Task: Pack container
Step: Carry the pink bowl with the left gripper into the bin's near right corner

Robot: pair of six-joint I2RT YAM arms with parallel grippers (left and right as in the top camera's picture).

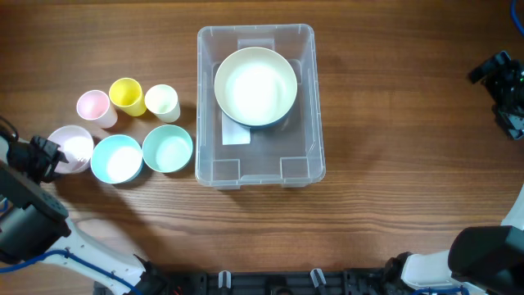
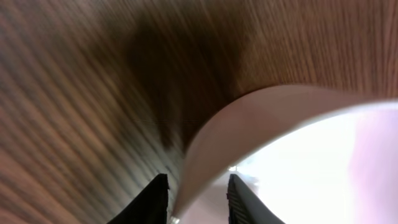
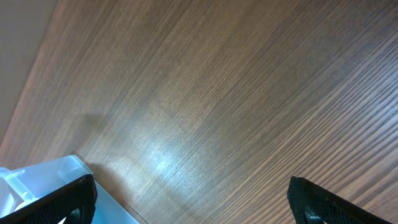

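The clear container (image 1: 312, 106) stands mid-table and shows at the lower left of the right wrist view (image 3: 37, 186). A large cream bowl (image 1: 255, 86) sits inside it over a white label (image 1: 236, 135). My left gripper (image 1: 56, 156) is at the far left, closing on the rim of a pink bowl (image 1: 75, 143). In the left wrist view its fingers (image 2: 198, 199) straddle the pink bowl's rim (image 2: 261, 124), one inside and one outside. My right gripper (image 1: 506, 90) is open and empty at the far right edge, over bare wood (image 3: 193, 199).
Left of the container stand a light blue bowl (image 1: 116, 159) and a teal bowl (image 1: 167, 148). Behind them are a pink cup (image 1: 93, 106), a yellow cup (image 1: 126, 94) and a cream cup (image 1: 162, 102). The pink bowl touches the light blue one.
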